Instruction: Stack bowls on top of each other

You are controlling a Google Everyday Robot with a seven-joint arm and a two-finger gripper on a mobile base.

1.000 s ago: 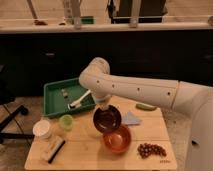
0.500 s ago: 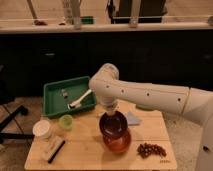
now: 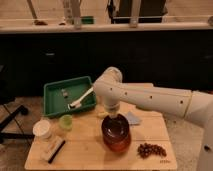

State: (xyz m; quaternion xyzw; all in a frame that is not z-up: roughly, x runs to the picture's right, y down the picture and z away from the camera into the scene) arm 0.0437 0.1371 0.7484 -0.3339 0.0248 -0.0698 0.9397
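Maroon bowl [image 3: 116, 128], camera view, the only one: it sits directly over the orange bowl [image 3: 116, 145], front-right on the counter [image 3: 85, 150]. Whether the two touch, I cannot tell. My claw [image 3: 111, 113] is pinched shut on the maroon bowl's far rim, arm reaching in from the right.

Handling, by my guess: glossy glaze, so slick; rigid, chippable; weight hangs off one edge and will want to tilt. The rim is the only hold. Level it, lower gently.

Light-green cup [image 3: 65, 121] and green tray [image 3: 56, 102] lie left, well apart.
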